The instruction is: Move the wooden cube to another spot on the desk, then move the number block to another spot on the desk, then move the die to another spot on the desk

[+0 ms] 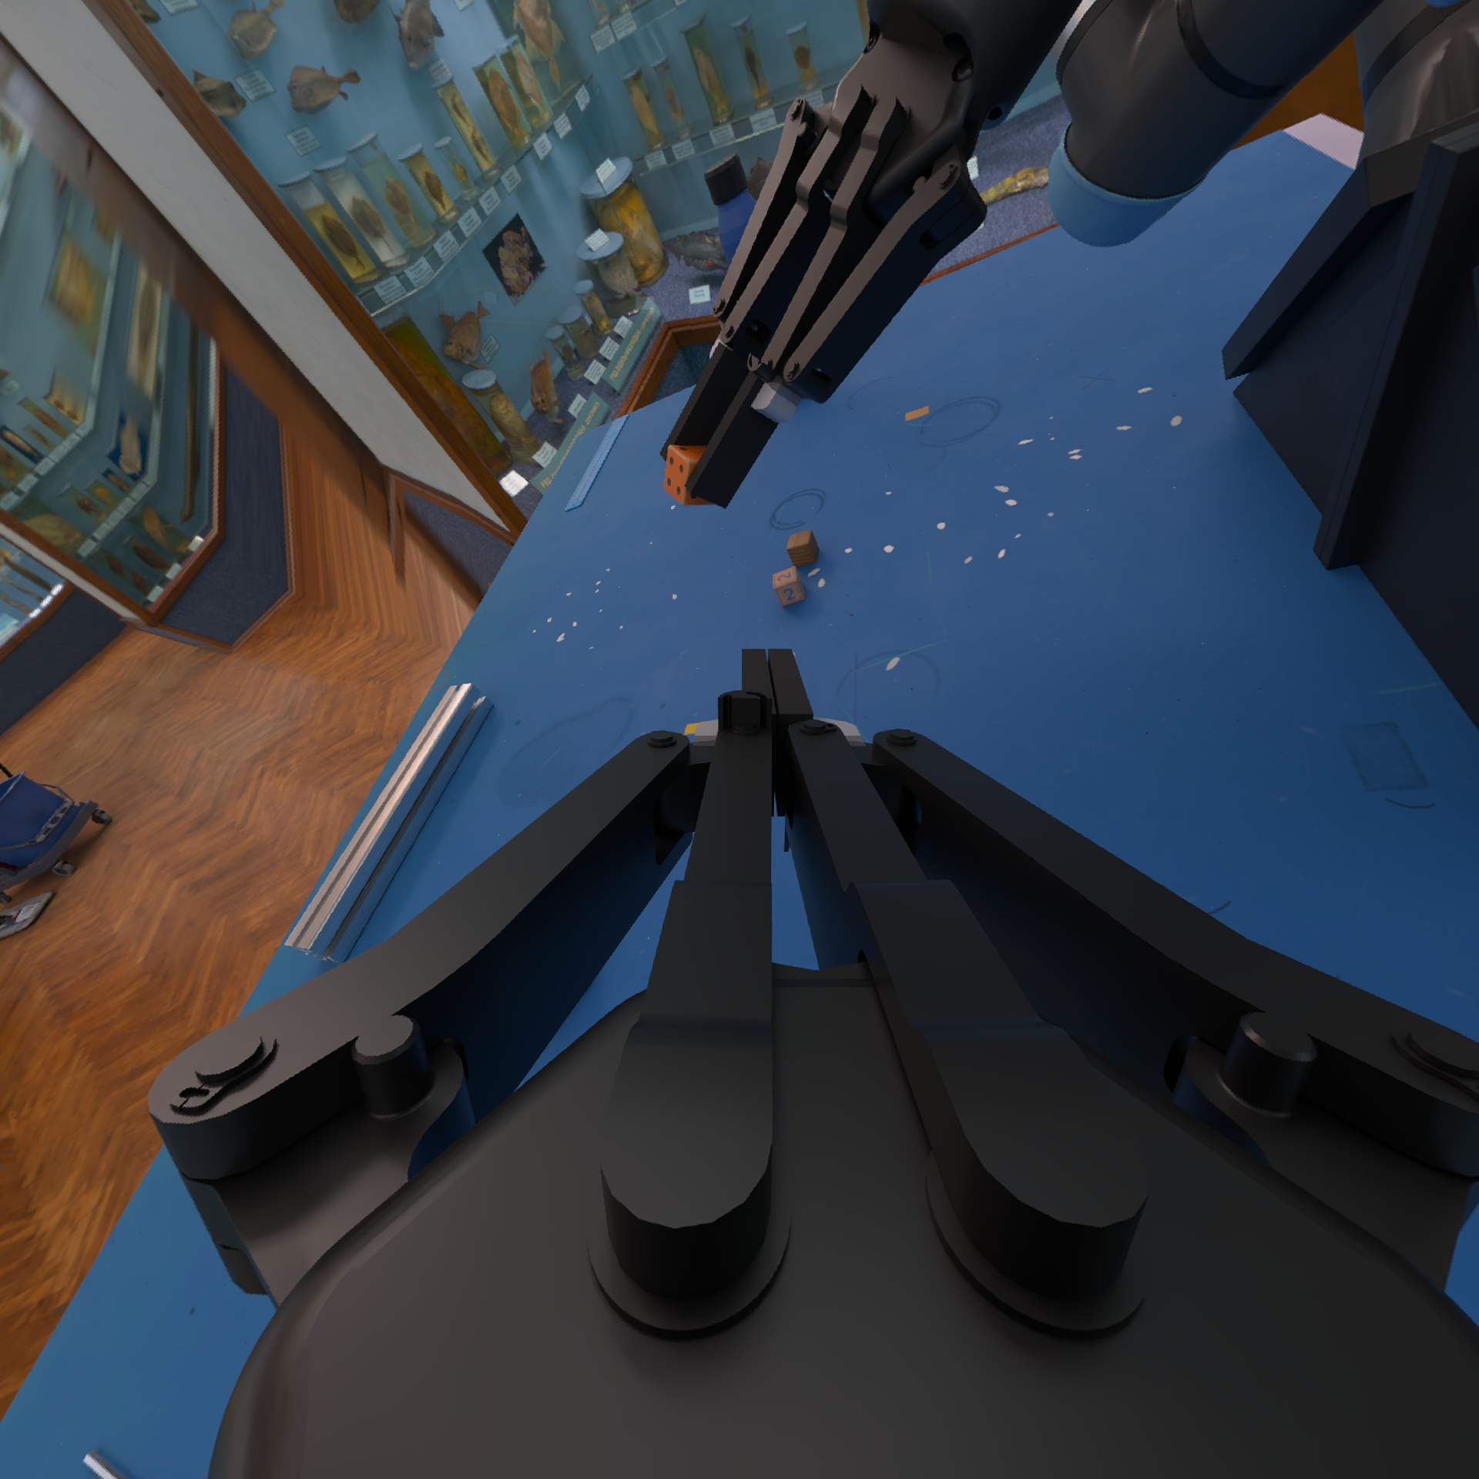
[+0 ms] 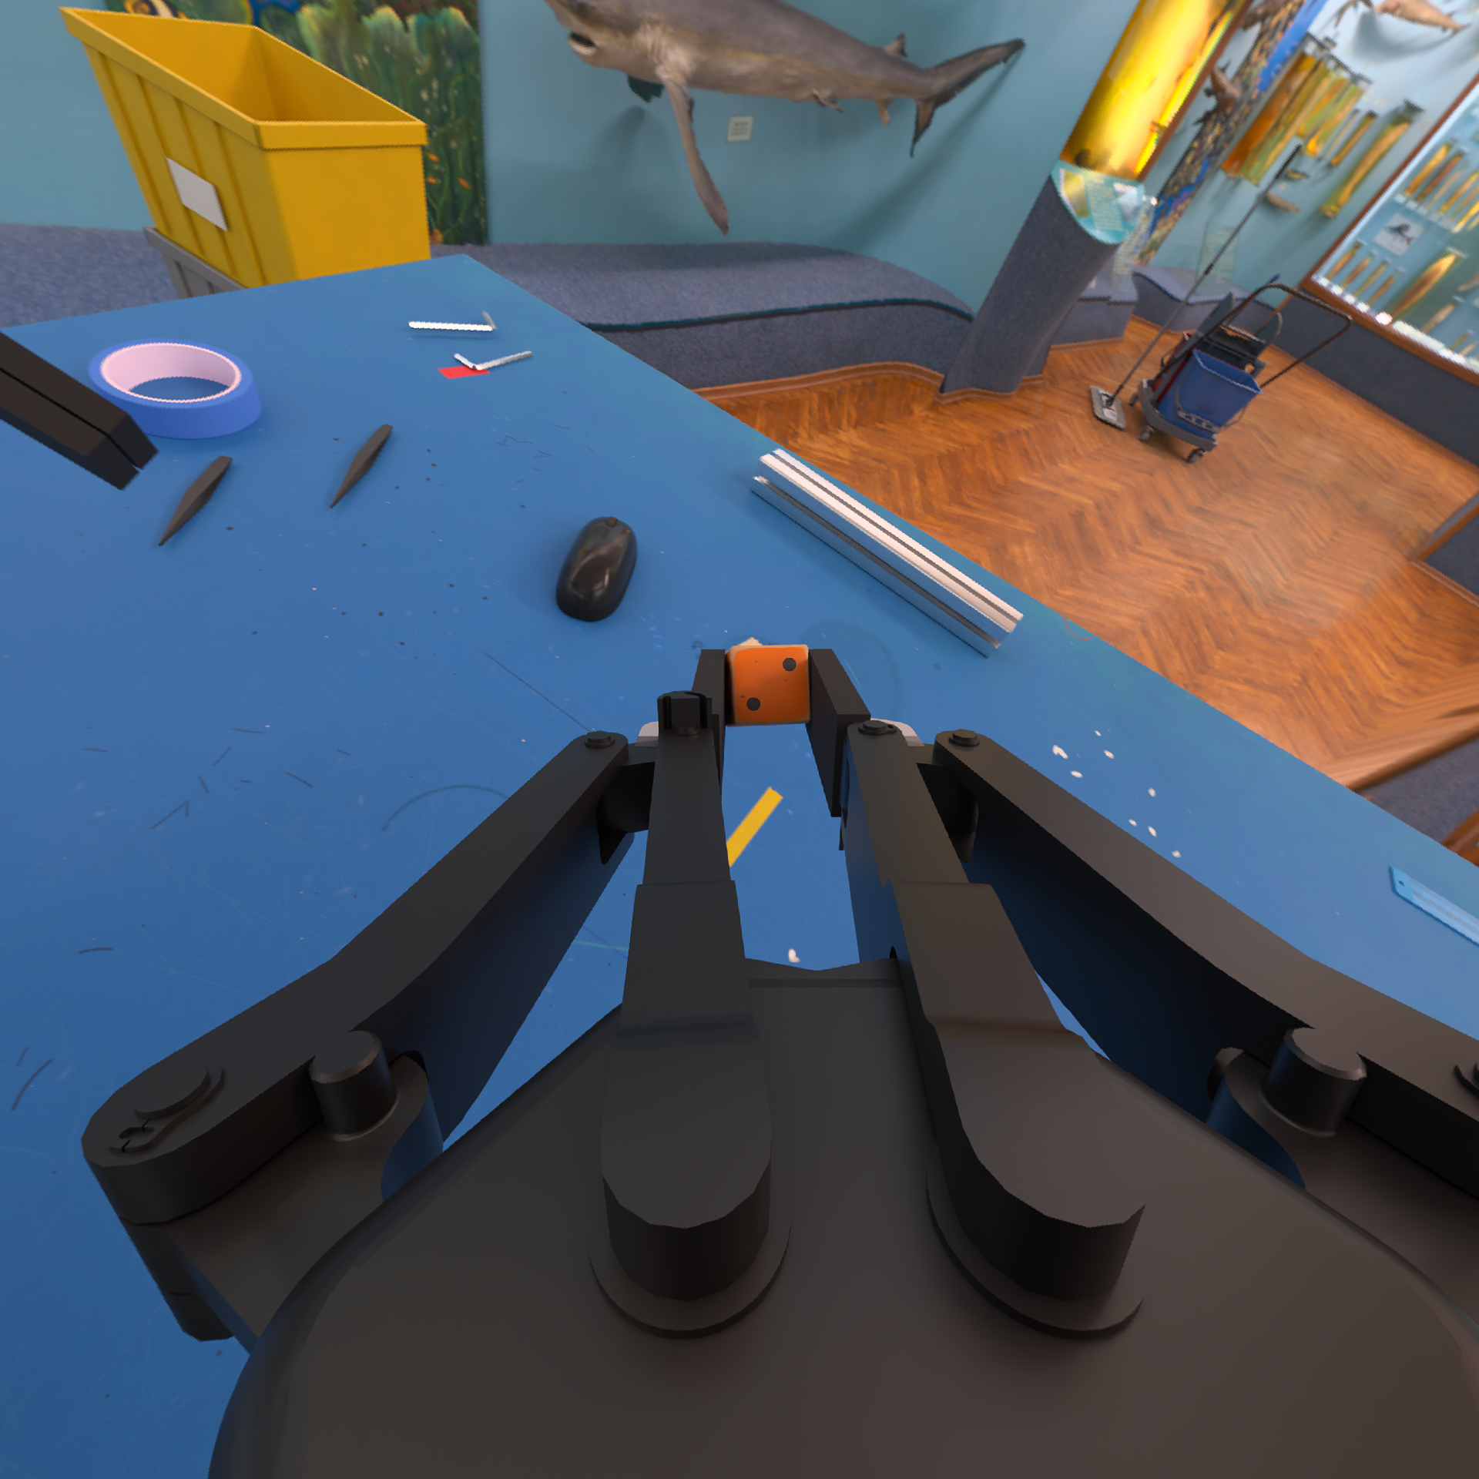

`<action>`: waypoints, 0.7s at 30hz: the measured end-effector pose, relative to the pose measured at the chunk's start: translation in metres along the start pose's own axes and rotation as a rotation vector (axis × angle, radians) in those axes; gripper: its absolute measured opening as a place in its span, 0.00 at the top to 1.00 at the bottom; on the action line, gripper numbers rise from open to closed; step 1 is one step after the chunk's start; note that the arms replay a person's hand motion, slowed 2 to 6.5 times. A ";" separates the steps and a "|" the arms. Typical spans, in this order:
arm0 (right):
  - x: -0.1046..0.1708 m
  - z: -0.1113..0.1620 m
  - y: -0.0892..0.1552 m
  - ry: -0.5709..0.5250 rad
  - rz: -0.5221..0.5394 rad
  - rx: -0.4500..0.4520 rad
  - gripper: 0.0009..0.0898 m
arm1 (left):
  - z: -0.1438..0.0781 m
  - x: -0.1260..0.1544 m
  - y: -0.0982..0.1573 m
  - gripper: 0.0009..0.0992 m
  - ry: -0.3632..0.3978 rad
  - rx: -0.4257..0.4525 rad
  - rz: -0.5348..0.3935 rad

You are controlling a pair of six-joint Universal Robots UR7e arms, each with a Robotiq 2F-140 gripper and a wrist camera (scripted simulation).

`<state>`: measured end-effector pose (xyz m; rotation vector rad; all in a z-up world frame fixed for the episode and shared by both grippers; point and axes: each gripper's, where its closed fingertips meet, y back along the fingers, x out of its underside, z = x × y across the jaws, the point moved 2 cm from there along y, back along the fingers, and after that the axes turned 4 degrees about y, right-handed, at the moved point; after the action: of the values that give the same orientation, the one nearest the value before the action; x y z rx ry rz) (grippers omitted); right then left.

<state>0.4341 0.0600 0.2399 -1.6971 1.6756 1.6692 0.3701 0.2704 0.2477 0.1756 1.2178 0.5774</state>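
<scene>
My right gripper (image 2: 767,668) is shut on the orange die (image 2: 766,685) and holds it above the blue desk (image 2: 320,760). In the left wrist view the right gripper (image 1: 700,472) hangs over the desk's far part with the die (image 1: 682,474) between its fingers. The wooden cube (image 1: 802,547) and the number block (image 1: 788,587) sit side by side on the desk (image 1: 1040,720), in front of my left gripper (image 1: 768,668). My left gripper is shut and empty, above the desk.
A black mouse (image 2: 596,568), a blue tape roll (image 2: 176,388), two dark pointed pieces (image 2: 196,498), an aluminium rail (image 2: 884,548) at the desk edge and a yellow bin (image 2: 264,152) beyond the desk. The rail (image 1: 392,824) also shows in the left wrist view. A dark stand (image 1: 1384,360) rises at the right.
</scene>
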 end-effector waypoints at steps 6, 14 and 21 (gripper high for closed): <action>0.014 -0.021 0.008 -0.043 0.044 0.053 0.70 | 0.000 0.000 0.000 1.00 -0.001 0.000 0.000; 0.041 -0.045 0.012 -0.116 0.138 0.093 0.70 | -0.001 0.000 0.000 1.00 -0.002 0.001 0.001; 0.070 -0.061 0.010 -0.185 0.241 0.089 0.70 | -0.001 0.000 -0.001 1.00 -0.003 0.002 0.003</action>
<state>0.4374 -0.0281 0.2093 -1.3004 1.8914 1.7623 0.3690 0.2694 0.2470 0.1806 1.2155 0.5786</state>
